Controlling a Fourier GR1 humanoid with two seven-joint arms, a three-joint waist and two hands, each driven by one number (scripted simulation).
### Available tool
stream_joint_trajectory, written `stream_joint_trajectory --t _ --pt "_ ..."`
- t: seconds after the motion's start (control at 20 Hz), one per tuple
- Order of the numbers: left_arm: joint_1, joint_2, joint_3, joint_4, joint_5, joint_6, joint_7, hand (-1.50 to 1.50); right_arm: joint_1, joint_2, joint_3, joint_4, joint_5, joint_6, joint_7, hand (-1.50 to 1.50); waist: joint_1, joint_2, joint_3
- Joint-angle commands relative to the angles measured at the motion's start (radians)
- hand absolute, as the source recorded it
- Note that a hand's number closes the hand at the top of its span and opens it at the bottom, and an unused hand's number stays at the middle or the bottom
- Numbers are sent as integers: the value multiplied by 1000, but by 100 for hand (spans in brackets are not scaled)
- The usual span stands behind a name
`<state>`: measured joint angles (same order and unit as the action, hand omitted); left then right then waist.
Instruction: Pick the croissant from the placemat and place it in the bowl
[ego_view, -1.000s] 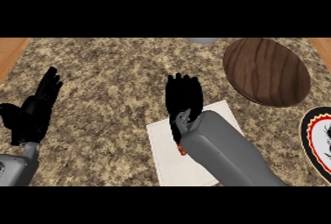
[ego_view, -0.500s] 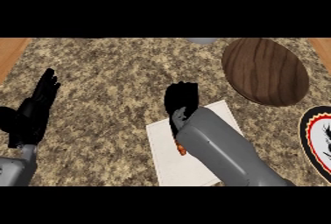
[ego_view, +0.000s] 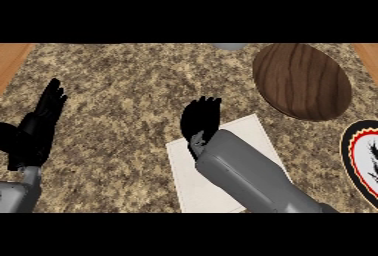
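While both arms come in from the lower edge, the head view shows this:

Counter: speckled brown stone counter (ego_view: 133, 75) with wooden strips at the left and right edges.
Placemat: white placemat (ego_view: 193, 175), lying at the lower middle, partly under the right forearm.
Right hand: right hand (ego_view: 201, 120) over the placemat's far edge, pointing away; its fingers look straight and close together, holding nothing that shows.
Croissant: I cannot see it; the right forearm covers much of the placemat.
Bowl: dark wooden bowl (ego_view: 301, 80) at the upper right, apart from the placemat.
Left hand: left hand (ego_view: 37, 131) resting near the left edge, fingers straight and up.
Plate: plate (ego_view: 362, 157) with a black and red rim, at the right edge.
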<state>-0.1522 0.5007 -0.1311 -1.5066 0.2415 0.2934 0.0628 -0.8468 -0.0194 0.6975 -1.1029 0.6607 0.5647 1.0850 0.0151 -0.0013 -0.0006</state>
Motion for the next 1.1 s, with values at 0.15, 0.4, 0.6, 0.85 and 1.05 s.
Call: stream_joint_trajectory --t 0.15,0.4,0.6,0.85,1.05 --pt "-13 -7 36 20 1 -34 9 0 99 18 70 40 -7 -55 135 -150 -5 1 0" --pt "12 -15 27 -55 -18 -24 62 0 75 18 49 -3 -41 -22 211 -150 -2 -1 0" --pt "-6 -57 15 -17 -61 -16 23 0 37 19 64 78 -32 -70 157 -150 2 3 0" --pt "-3 -44 57 20 -51 -56 10 0 74 19 71 133 23 -133 126 -150 -2 3 0" --pt "29 -76 46 15 -81 -46 -15 0 107 19 66 143 -54 -131 113 150 2 3 0"
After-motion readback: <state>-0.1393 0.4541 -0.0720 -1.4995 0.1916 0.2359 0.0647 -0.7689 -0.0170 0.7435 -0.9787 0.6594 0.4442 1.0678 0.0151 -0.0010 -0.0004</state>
